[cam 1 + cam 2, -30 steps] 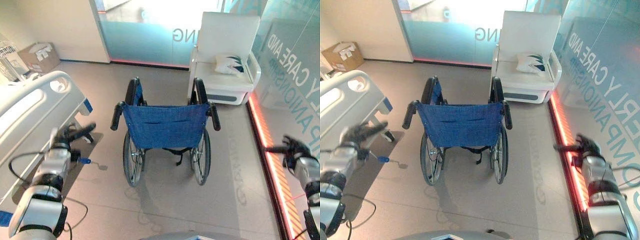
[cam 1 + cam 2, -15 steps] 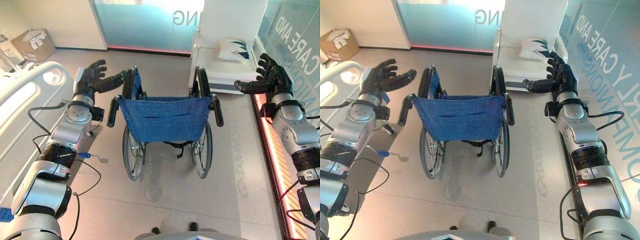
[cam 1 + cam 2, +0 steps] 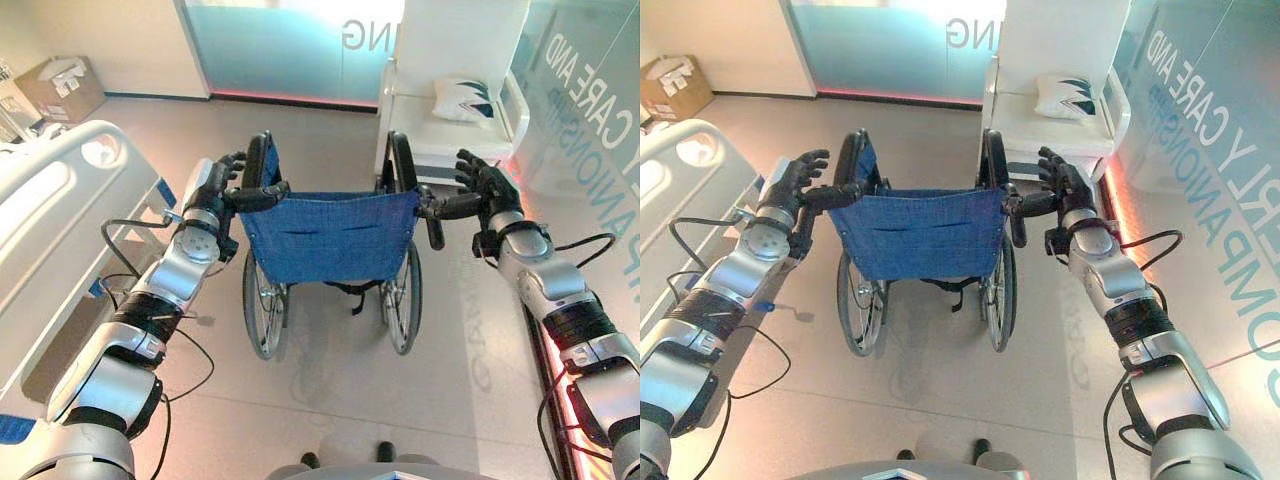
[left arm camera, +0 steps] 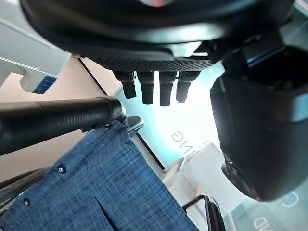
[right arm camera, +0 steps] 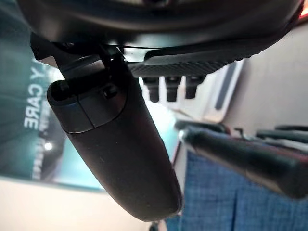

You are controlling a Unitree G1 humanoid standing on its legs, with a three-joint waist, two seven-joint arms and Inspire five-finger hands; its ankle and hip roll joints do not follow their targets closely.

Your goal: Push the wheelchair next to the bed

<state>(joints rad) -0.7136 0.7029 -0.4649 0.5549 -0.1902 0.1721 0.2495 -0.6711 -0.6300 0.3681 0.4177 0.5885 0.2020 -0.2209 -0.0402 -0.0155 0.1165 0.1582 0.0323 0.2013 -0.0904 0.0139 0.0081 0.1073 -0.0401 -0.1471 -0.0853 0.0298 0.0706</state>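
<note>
Dark fingers spread wide on both sides: the left hand (image 3: 213, 183) sits at the wheelchair's left push handle (image 4: 57, 118), thumb reaching across it, fingers straight and wrapped round nothing. Over on the right, the right hand (image 3: 487, 190) is just as open, its thumb pointing crosswise at the right push handle (image 5: 250, 159) without gripping it. Between them stands the wheelchair (image 3: 330, 250), blue fabric back facing us, out in the middle of the floor. Well to the left, the bed (image 3: 60, 220) waits, its white end rail apart from the chair. Beyond, on the far right, there's a white armchair (image 3: 450, 90) with a cushion. My read: both hands should curl firmly around the handles together, level, before any shove, or the chair will veer off.
</note>
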